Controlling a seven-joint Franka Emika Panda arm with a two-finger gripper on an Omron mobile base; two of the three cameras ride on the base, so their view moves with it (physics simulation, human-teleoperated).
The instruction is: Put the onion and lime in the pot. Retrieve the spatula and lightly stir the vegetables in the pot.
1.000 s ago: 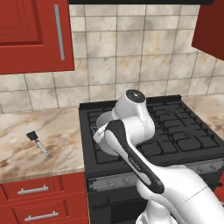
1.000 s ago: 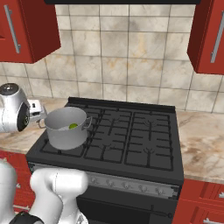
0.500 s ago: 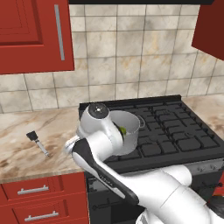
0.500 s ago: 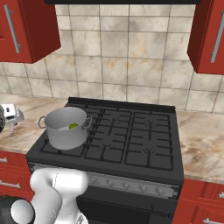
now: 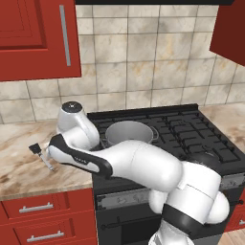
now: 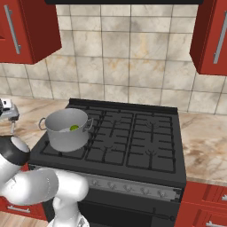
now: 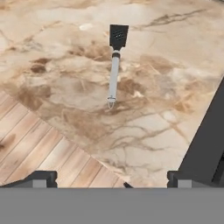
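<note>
Spatula [image 7: 114, 61] lies flat on the marble counter [image 7: 65, 87] (untouched), below the open pincer [image 7: 109, 178].

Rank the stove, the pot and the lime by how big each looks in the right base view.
1. Stove: largest by far, spanning most of the picture's width.
2. Pot: much smaller, standing on the stove's front left burner.
3. Lime: smallest, a green speck inside the pot.

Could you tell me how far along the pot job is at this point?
The lime sits in the pot; I cannot tell whether the onion is there. The open hand holds nothing above the spatula lying on the counter. Grasping it and stirring remain.
</note>
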